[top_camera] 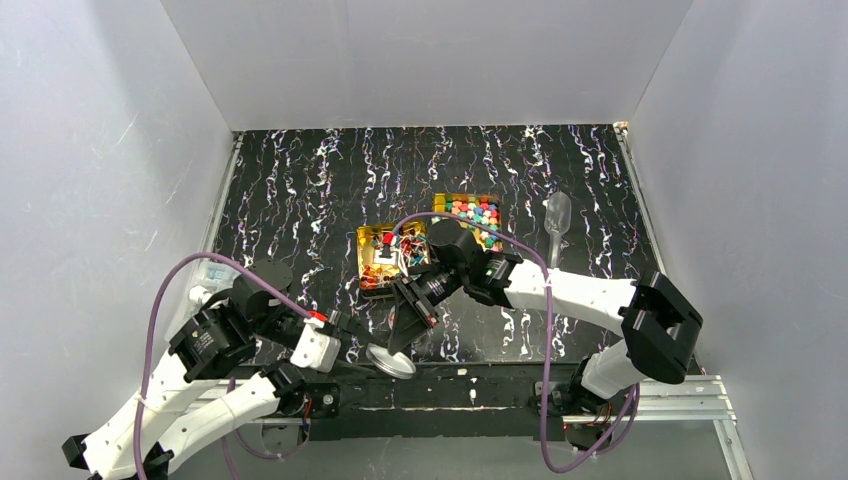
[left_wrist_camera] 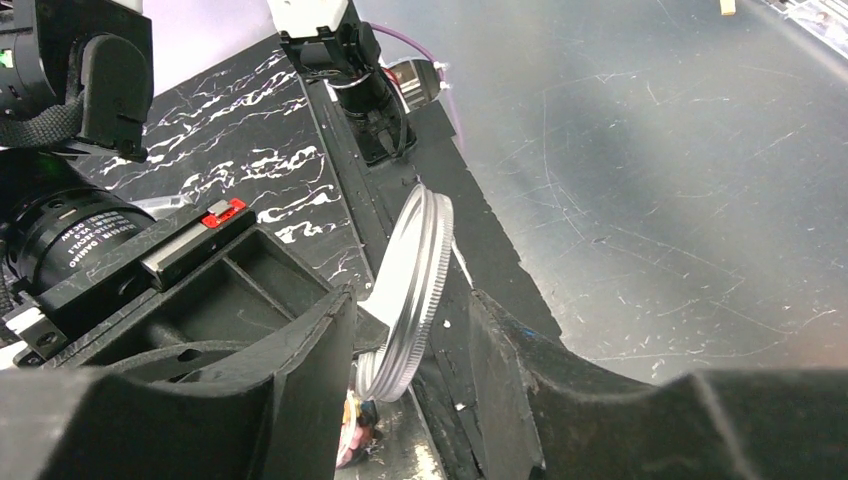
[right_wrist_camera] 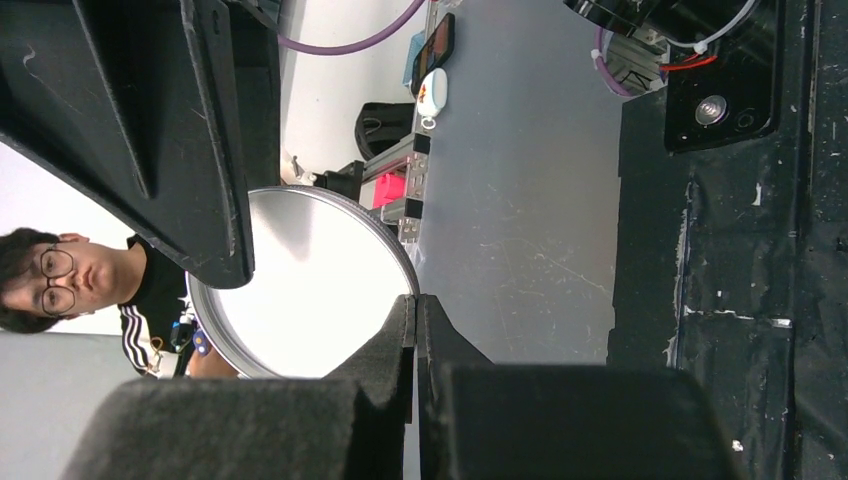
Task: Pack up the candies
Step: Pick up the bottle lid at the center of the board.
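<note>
While right gripper (right_wrist_camera: 415, 305) sits pressed together by the round lid (top_camera: 390, 360) rim, left gripper (left_wrist_camera: 412, 300) straddles that lid, jaws spread; candies (top_camera: 474, 212) in gold tins (top_camera: 365, 240) beyond lid.

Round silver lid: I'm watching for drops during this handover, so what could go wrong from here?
1. The round silver metal lid is held in the air above the near edge of the black marbled table, seemingly pinched only at its rim by the right end effector; a slip could send it off the table.
2. The left end effector straddles it off-centre, so closing might twist it loose.
</note>
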Tool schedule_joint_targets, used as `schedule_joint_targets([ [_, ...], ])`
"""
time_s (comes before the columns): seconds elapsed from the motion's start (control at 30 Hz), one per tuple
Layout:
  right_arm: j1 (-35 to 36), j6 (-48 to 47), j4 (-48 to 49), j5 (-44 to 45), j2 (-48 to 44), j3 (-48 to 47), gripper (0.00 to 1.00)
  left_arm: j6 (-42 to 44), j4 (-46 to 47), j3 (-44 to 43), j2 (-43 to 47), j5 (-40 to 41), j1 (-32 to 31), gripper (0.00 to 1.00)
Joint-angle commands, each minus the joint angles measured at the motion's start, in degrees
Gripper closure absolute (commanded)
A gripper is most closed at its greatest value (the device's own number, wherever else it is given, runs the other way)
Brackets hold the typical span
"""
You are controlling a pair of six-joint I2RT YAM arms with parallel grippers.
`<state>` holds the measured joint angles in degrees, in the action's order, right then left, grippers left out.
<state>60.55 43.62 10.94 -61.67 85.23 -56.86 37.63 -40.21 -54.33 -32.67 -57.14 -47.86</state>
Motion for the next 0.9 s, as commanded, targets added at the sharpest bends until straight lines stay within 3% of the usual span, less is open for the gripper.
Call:
schedule_joint_targets([
  [0.0,1.01,0.81,3.61,-0.41,-1.09,-2.14,0.99,1.19,0.48,0.12,0.24,-1.71,-0.39,0.61],
  [0.33,1.58,0.49,3.58,0.0,-1.68,-1.92,0.98,1.24,1.04,-0.25,0.01,-0.78,-0.35,0.84],
  [0.53,1.58,-3.0,-0.15,2.19,-2.87,-1.99,0.81,0.43,1.23,0.15,0.03,-0.33,-0.38,0.99],
  [0.7,0.37,-8.2,-8.39,8.43,-5.03,-3.98,0.6,0.31,1.19,0.75,1.04,-0.35,-0.33,1.0],
  [0.87,-5.21,-15.43,-20.94,18.06,-9.53,-7.21,0.49,-0.44,0.63,1.14,1.79,-0.43,-0.38,1.0],
])
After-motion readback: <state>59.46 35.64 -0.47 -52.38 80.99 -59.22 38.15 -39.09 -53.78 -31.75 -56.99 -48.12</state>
